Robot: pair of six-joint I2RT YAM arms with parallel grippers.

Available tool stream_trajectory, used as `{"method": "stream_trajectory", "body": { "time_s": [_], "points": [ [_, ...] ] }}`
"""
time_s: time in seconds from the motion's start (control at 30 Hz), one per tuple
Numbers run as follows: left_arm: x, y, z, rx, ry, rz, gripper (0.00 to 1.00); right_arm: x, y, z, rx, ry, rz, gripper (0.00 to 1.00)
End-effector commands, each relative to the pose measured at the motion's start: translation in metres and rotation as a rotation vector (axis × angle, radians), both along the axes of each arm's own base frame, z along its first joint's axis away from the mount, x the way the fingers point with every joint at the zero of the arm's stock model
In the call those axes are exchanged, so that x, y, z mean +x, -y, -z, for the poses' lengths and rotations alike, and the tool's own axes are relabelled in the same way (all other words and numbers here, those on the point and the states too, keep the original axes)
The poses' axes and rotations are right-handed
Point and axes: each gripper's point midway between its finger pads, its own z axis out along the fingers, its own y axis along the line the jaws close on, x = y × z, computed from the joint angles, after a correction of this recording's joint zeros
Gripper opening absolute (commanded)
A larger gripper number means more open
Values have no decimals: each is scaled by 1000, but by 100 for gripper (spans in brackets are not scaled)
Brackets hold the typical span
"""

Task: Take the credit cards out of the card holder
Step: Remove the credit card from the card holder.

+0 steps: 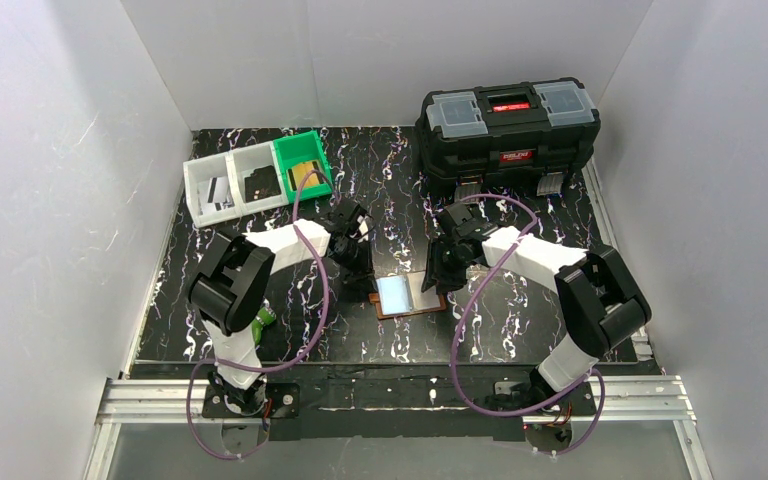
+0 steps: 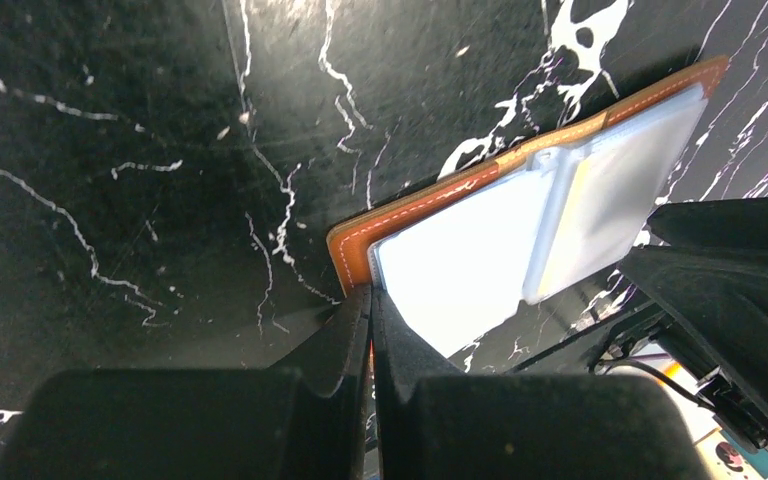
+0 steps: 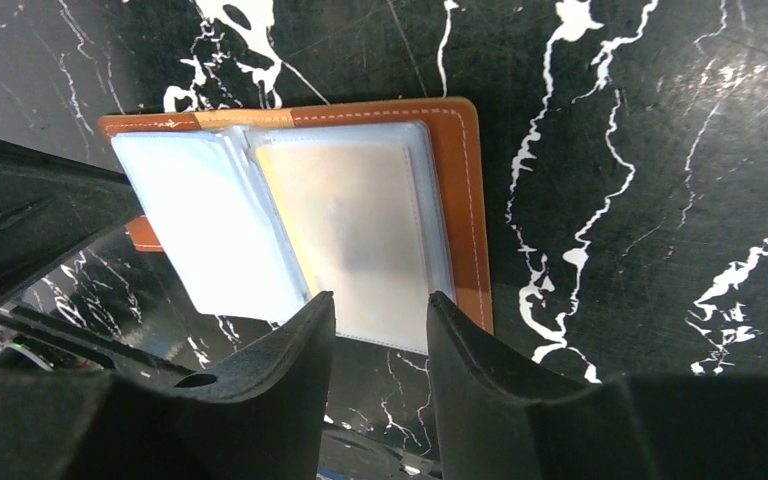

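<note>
The card holder [image 1: 407, 293] lies open on the black marbled table, brown leather outside, glossy pale pockets facing up. My left gripper [image 2: 371, 292] is shut on the holder's left edge [image 2: 352, 255], with a strip of orange-brown leather showing between the fingers. Over the near edge of the right-hand pocket [image 3: 360, 220] my right gripper [image 3: 380, 298] stands open, nothing between its fingers. A pale beige rectangle inside that pocket looks like one of the credit cards [image 3: 345, 235]. The left-hand pocket [image 3: 210, 220] glares white, and I cannot tell what it holds.
A big black toolbox [image 1: 508, 125] stands at the back right. Two white bins [image 1: 230, 185] and a green bin [image 1: 302, 165] sit at the back left. A small green object [image 1: 265, 318] lies beside the left arm's base. White walls close in the table.
</note>
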Motion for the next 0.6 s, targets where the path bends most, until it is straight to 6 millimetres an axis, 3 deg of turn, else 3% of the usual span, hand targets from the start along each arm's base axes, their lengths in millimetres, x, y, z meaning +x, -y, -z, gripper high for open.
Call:
{"method": "stream_trajectory", "body": {
  "time_s": [0.0,0.33,0.57],
  "points": [
    [7,-6,5,60,17,18,0,10,0,0,-26,36,11,47],
    [5,-5,8,59,6,22,0,10,3,5,-62,36,7,46],
    [3,-4,11,47,-3,17,0,6,-6,6,-67,38,-17,36]
  ]
}}
